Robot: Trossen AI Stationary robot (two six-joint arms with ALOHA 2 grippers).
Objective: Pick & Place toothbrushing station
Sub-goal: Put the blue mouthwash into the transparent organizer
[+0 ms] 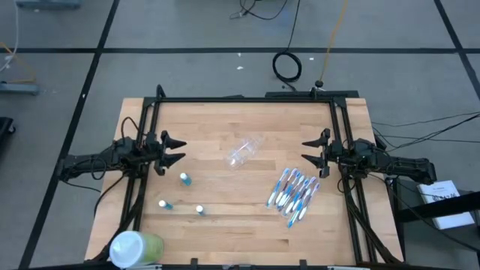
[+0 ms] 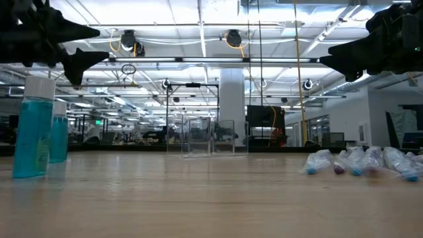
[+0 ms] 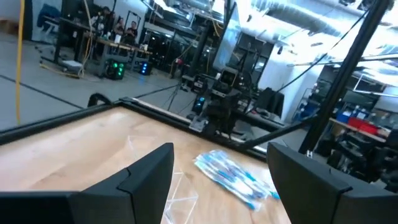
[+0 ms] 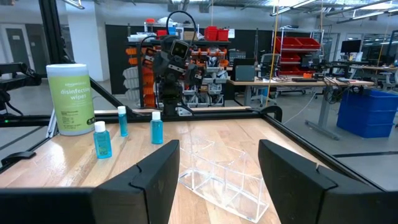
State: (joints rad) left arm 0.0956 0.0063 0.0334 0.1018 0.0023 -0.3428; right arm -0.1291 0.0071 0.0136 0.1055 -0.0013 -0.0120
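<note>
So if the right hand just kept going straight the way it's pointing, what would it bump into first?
Most likely the clear plastic holder lying on its side mid-table. The right hand, open, points across the table at it, though it hangs above the wood, so it might pass over. The toothbrushes lie off to one side.

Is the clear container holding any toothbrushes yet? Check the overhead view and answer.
No. The clear container lies empty mid-table, while the toothbrushes sit in a separate pile nearer the right arm.

"disinfecting wipes" on green canister
</note>
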